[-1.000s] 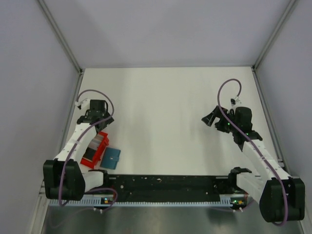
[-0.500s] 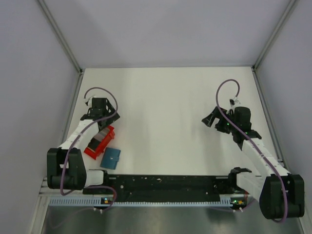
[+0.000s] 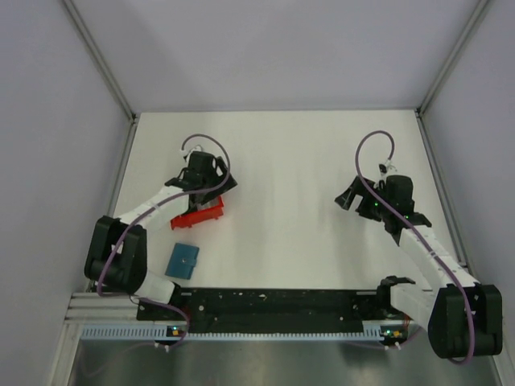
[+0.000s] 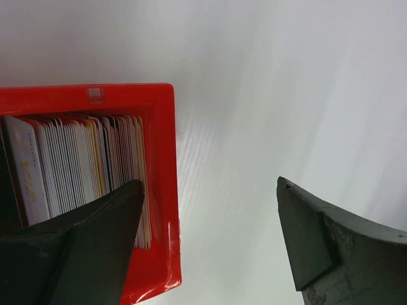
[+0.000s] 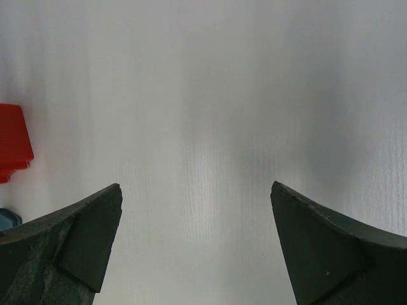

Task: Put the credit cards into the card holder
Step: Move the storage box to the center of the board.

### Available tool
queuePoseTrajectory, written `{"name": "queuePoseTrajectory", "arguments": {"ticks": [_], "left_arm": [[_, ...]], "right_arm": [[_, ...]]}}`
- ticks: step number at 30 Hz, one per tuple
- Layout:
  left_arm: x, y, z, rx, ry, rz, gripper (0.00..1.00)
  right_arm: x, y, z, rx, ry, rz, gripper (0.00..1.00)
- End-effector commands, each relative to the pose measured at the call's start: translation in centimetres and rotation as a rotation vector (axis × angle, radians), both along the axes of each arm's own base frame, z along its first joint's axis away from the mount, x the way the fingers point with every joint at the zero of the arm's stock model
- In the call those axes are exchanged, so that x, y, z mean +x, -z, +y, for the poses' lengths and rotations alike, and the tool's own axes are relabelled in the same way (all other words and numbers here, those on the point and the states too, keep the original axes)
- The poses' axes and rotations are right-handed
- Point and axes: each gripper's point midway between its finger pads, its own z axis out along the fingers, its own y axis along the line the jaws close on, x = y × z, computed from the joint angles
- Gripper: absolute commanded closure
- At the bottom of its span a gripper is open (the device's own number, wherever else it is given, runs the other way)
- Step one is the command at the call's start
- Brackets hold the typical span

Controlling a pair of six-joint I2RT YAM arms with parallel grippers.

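The credit cards (image 4: 76,165) stand on edge, packed in a row inside a red tray (image 4: 162,190). My left gripper (image 4: 210,184) is open. Its left finger (image 4: 95,235) hangs over the cards inside the tray, and the right finger (image 4: 318,241) is out over bare table. From above, that gripper (image 3: 205,197) sits on the red tray (image 3: 199,215). The card holder (image 3: 183,260), a teal wallet, lies closed nearer the arm bases, apart from the tray. My right gripper (image 3: 348,195) hovers open over the right side of the table, holding nothing (image 5: 197,190).
Grey walls close off the white table (image 3: 282,161) on the left, right and back. A black rail (image 3: 273,301) runs along the near edge between the arm bases. The right wrist view catches the tray (image 5: 13,143) and the wallet's corner (image 5: 7,218) at far left.
My left arm swung right and away from the near edge. The red tray moved with it, away from the wallet. The left jaws narrowed slightly. The right arm stayed still.
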Motion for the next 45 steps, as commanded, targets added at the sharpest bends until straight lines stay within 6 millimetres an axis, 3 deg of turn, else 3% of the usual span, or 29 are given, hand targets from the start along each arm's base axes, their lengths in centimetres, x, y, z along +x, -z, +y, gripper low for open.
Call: {"name": "queuePoseTrajectory", "arguments": {"ticks": [1,13,17,20,24,28,34,39,41,45], "left_arm": [[-0.3,0.7,-3.9,-0.067,0.023,0.042,0.11],[-1.4,-0.4,-15.8,-0.151,0.184,0.040,0.11],[-1.6,-1.6,-20.0,-0.193,0.248,0.024,0.10],[-1.8,-2.7,-21.2,-0.195,0.278,0.005,0.08],[-1.7,-5.0,-19.5,-0.125,0.281,-0.068,0.02],[-1.7,-8.0,-16.9,-0.021,0.287,-0.171,0.02],[-2.0,-9.7,-9.0,0.220,0.130,-0.250,0.02],[-2.5,-5.7,-2.0,0.282,0.019,-0.146,0.02],[-2.6,-4.1,-0.3,0.263,0.012,-0.116,0.02],[-2.8,-1.5,0.9,0.224,0.061,-0.082,0.02]], "right_arm": [[1.2,-1.5,-0.8,-0.042,0.017,-0.040,0.01],[0.6,-1.5,-1.9,-0.076,0.076,-0.016,0.01],[0.3,-1.9,-1.6,-0.064,0.064,-0.016,0.01],[0.0,-2.1,-1.2,-0.044,0.047,-0.017,0.01],[-0.3,-2.1,-0.6,-0.007,0.033,-0.009,0.01],[-0.4,-2.0,0.1,0.033,0.016,-0.007,0.01],[0.1,-2.1,1.5,0.119,-0.016,-0.011,0.01],[0.4,-1.6,2.9,0.172,-0.036,0.006,0.01],[0.5,-1.5,3.8,0.176,-0.056,0.013,0.01],[0.7,-1.4,6.0,0.206,-0.095,0.033,0.01]]}}
